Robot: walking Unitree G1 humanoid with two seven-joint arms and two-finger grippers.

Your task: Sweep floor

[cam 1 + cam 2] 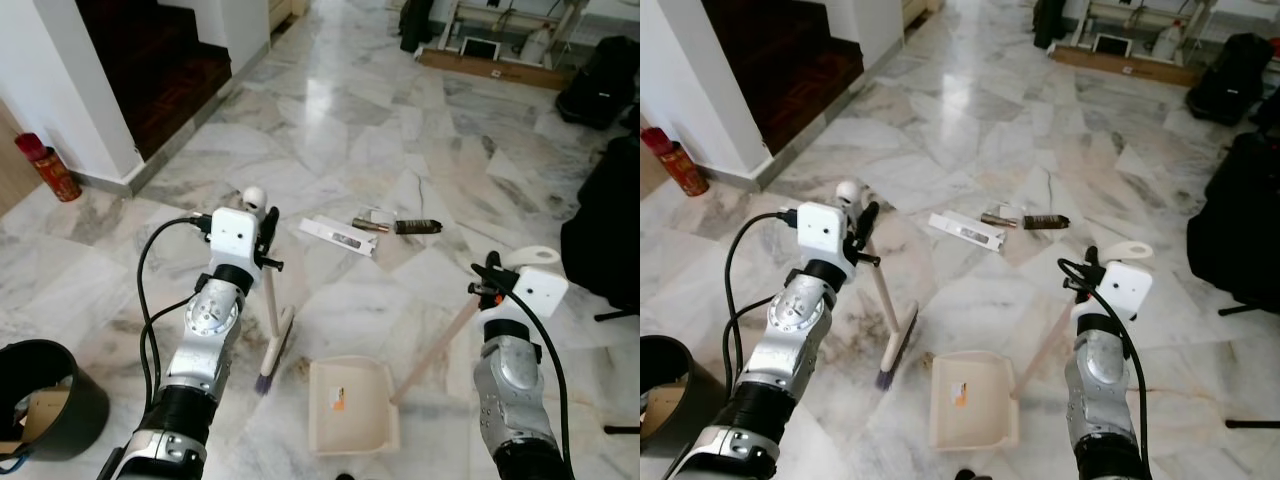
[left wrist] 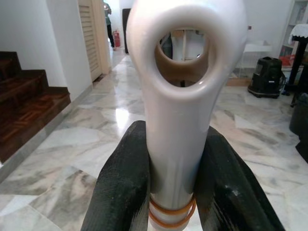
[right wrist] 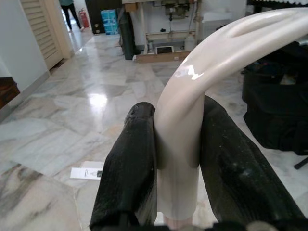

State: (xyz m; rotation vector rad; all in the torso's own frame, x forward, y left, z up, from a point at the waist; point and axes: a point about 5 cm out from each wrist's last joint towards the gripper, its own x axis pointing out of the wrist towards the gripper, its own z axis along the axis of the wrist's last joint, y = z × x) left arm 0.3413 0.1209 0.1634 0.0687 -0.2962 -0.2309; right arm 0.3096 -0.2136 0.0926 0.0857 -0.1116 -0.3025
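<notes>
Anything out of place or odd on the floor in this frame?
Yes: litter lies loose on the marble ahead, a flat white strip and a dark tube beside it, beyond the broom in the left gripper and the dustpan in the right gripper.

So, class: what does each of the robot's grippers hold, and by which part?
Left gripper holds the broom near the top of its handle. Right gripper holds the dustpan at the upper end of its long handle.
</notes>
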